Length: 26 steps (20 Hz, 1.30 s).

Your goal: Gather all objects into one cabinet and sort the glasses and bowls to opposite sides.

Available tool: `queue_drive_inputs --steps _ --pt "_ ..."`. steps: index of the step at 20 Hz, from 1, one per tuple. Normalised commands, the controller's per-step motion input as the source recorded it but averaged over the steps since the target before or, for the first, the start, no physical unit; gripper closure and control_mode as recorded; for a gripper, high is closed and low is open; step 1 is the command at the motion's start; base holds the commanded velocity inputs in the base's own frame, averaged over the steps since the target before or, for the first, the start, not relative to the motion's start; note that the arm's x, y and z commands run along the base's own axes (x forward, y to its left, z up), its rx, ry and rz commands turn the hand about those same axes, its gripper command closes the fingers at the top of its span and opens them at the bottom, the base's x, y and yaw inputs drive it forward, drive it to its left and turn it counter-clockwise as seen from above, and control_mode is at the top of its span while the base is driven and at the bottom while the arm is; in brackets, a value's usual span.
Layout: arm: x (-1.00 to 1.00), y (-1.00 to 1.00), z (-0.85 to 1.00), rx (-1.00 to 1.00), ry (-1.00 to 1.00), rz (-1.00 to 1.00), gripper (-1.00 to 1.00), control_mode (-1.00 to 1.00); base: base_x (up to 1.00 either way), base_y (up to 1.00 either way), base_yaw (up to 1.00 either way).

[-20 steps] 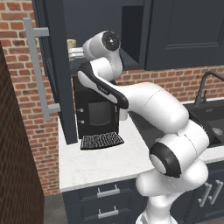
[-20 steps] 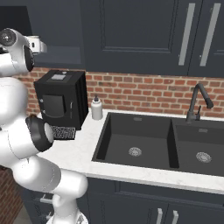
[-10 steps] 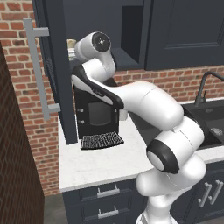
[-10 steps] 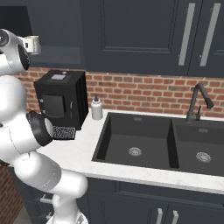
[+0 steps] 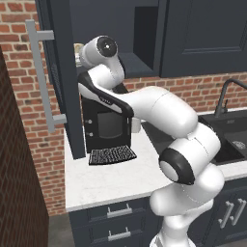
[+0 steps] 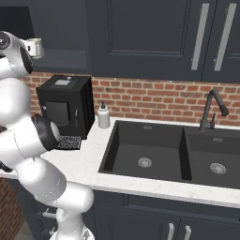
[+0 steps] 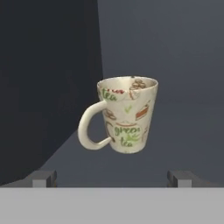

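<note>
1. Reaching into the open cabinet point(image 5: 116, 29), the arm has its hand up at shelf level, and the tool point(image 7: 113, 177) points straight at a beige patterned mug point(image 7: 124, 114).
2. The tool is spread wide and empty: in the hand view its two tips stand well apart at the bottom, one on each side of the mug, touching nothing.
3. The mug stands upright on the dark shelf point(image 7: 175, 144), apart from the tips and farther in; its handle sticks out to the left in that view, toward the cabinet's dark side wall. From the right base view the same mug point(image 6: 34, 47) peeks out just past the arm's upper joint, at the cabinet's front edge.
4. I judge the step in hand to be the approach for a pick of this mug, not yet a grasp; whether it is to leave this cabinet or only shift to one side of it, I cannot tell.
5. Next move, as I read it: ease forward until the tips flank the cup body, keeping clear of the handle, then close on the body below the rim.
6. The mug tapers toward its foot, so a grip low down could slip; a hold nearer the middle seems safer.
7. The open door point(image 5: 60, 77) with its grey bar handle point(image 5: 41, 77) hangs close to the arm's left, so any withdrawal calls for care there.
8. Below, a black coffee machine point(image 5: 108, 120) sits on the counter point(image 5: 111, 178).
</note>
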Motion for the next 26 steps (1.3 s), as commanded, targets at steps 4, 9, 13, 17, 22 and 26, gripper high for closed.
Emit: queue_drive_inputs --steps 4,9,13,17,22,26 --pt "0.18 0.04 -0.13 0.0 0.0 0.0 -1.0 -1.0 0.0 0.0 0.0" --pt "0.19 0.0 -0.07 0.0 0.0 0.0 -1.0 -1.0 0.0 0.0 0.0" --pt "0.2 0.0 0.0 0.0 0.0 0.0 -1.0 -1.0 0.0 0.0 0.0" --pt "0.21 0.02 0.0 0.0 0.0 0.0 -1.0 -1.0 0.0 0.0 0.0" --pt "0.12 0.12 0.0 0.0 0.0 0.0 -1.0 -1.0 0.0 0.0 0.0" --pt "0.0 0.13 0.0 0.0 0.0 0.0 -1.0 -1.0 0.0 0.0 0.0"
